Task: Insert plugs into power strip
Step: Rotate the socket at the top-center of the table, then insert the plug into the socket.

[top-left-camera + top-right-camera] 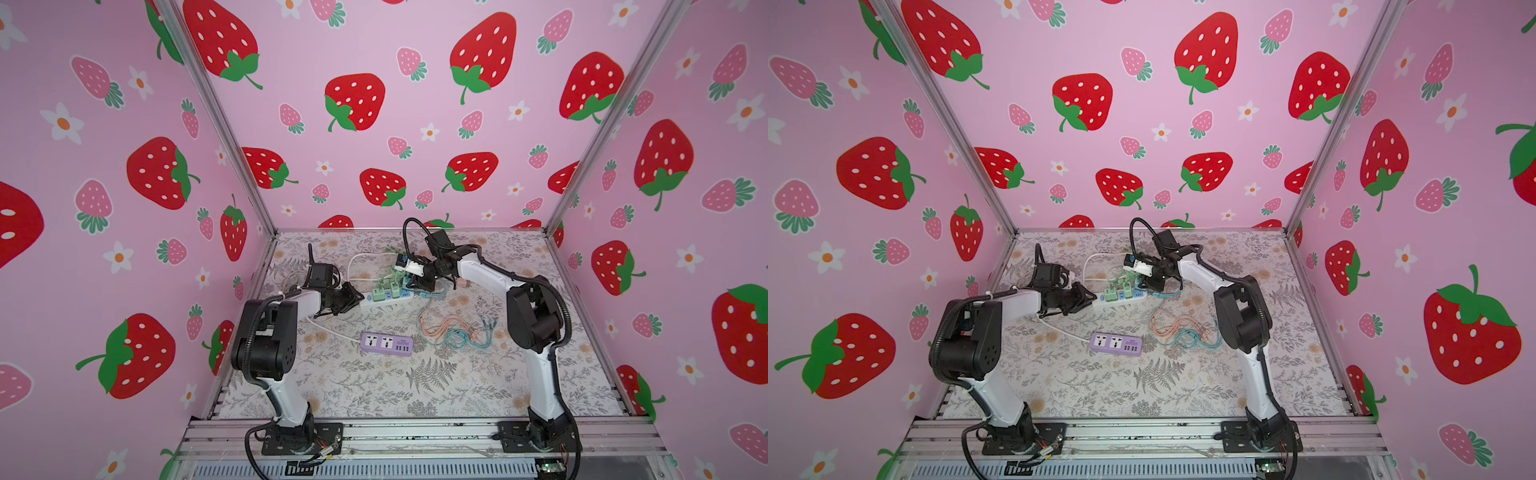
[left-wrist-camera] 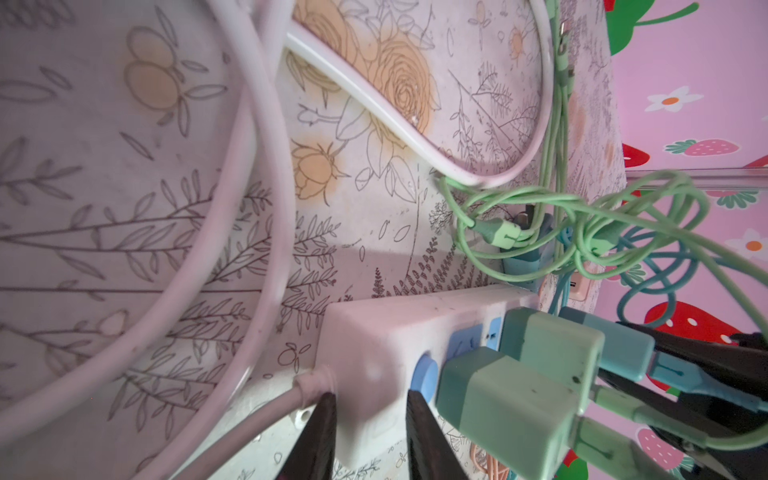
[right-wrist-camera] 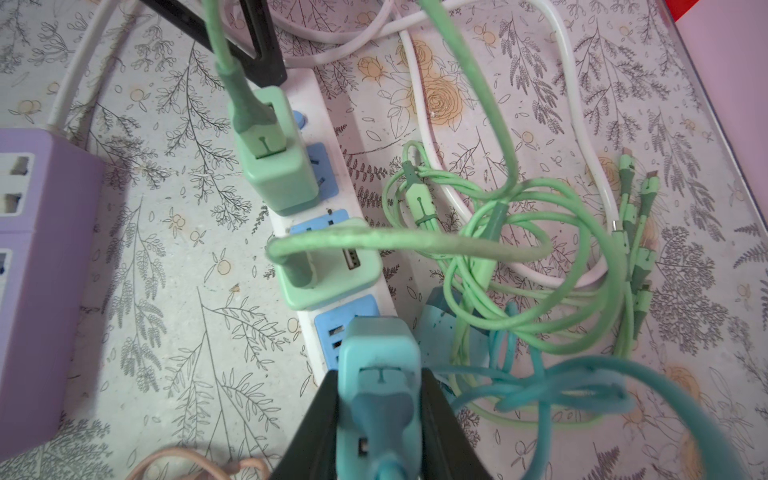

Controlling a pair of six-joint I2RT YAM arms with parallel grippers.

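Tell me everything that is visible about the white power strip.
The white power strip is a long, plastic-looking bar with blue sockets and a round blue button near its corded end. It lies flat on the flowered table. Two mint green plugs stand in it; the right gripper holds a teal plug at its other end, seating unclear. The left gripper grips the corded end.

I find no legible words or numbers anywhere. The purple power strip (image 1: 386, 344), near the middle of the desk, has a tiny printed line above its USB ports, too small to read. The mint cable connector (image 3: 259, 133) and teal cable connector (image 3: 380, 390) each bear a small moulded fork-like symbol.
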